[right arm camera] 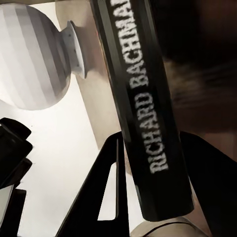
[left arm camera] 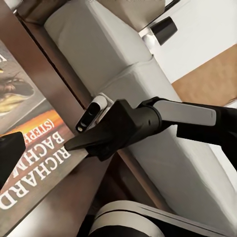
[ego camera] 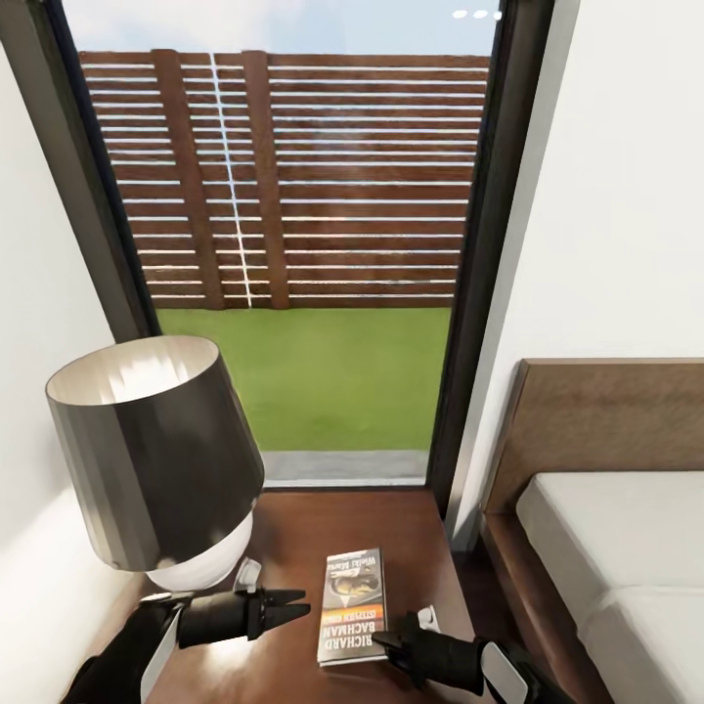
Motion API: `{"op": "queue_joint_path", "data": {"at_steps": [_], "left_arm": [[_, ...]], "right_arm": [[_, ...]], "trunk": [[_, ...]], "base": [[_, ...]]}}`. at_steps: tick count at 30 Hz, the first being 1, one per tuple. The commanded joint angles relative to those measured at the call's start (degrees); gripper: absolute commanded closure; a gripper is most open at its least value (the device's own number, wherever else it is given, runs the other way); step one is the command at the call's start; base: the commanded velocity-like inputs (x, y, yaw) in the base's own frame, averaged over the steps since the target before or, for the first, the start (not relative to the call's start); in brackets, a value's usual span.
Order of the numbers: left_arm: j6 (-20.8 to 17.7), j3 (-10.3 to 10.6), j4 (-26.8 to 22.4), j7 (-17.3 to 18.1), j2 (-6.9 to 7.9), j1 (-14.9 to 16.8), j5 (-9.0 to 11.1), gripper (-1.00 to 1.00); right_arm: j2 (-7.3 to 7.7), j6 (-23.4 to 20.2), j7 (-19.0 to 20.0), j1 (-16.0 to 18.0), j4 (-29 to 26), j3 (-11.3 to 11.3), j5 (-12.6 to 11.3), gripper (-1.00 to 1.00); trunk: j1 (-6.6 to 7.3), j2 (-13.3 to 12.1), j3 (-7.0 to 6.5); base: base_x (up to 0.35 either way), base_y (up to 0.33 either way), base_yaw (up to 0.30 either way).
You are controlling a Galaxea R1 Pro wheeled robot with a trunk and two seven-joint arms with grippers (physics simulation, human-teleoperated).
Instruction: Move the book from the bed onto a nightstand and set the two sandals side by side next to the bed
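- The right gripper (ego camera: 391, 643) sits at the bottom of the head view, right of centre, its black fingers at the near right corner of the book (ego camera: 353, 605). In the right wrist view the book's dark spine (right arm camera: 148, 123) runs between the two spread fingers (right arm camera: 106, 192), which hold it.
- The left gripper (ego camera: 293, 606) is at lower left, pointing toward the book's left edge, its fingers spread open, holding nothing.
- The book is held flat, cover up, just above the glossy brown surface of the nightstand (ego camera: 411, 533), in the lower middle of the frame.
- Left of it stands a lamp with a white round base (ego camera: 200, 567) and a dark shade (ego camera: 156, 450).
- At lower right, the bed (ego camera: 626, 548) shows its grey mattress and wooden headboard.
- Beyond, filling the upper middle, is a black-framed window (ego camera: 293, 244) with grass and a slatted fence outside.
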State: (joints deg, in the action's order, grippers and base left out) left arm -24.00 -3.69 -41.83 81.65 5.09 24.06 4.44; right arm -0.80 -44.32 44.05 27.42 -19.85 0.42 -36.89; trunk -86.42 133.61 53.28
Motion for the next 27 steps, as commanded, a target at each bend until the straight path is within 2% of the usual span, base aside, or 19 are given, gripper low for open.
{"op": "queue_joint_path", "data": {"at_steps": [1, 12, 13, 27], "left_arm": [[-0.61, -0.01, -0.01, 0.18, 0.01, 0.02, 0.07, -1.0], [-0.61, 0.0, -0.01, 0.18, 0.01, 0.02, 0.1, -1.0], [-0.61, 0.0, -0.01, 0.18, 0.01, 0.02, 0.1, -1.0], [-0.61, -0.05, -0.01, 0.18, 0.01, 0.02, 0.12, -1.0]], "right_arm": [[0.01, 0.2, -0.04, 0.0, 0.07, 0.28, 1.03, 1.0], [0.03, 0.2, -0.02, 0.0, 0.07, 0.28, 1.03, 1.0], [0.03, 0.15, 0.01, 0.0, 0.07, 0.28, 1.03, -1.0], [0.01, 0.12, 0.07, 0.0, 0.07, 0.28, 1.03, -1.0]], "trunk": [[0.24, -0.39, -0.12], [0.24, -0.39, -0.12], [0.24, -0.39, -0.12], [0.24, -0.39, -0.12]], "base": [[0.0, 0.0, 0.0], [0.0, 0.0, 0.0], [0.0, 0.0, 0.0], [0.0, 0.0, 0.0]]}}
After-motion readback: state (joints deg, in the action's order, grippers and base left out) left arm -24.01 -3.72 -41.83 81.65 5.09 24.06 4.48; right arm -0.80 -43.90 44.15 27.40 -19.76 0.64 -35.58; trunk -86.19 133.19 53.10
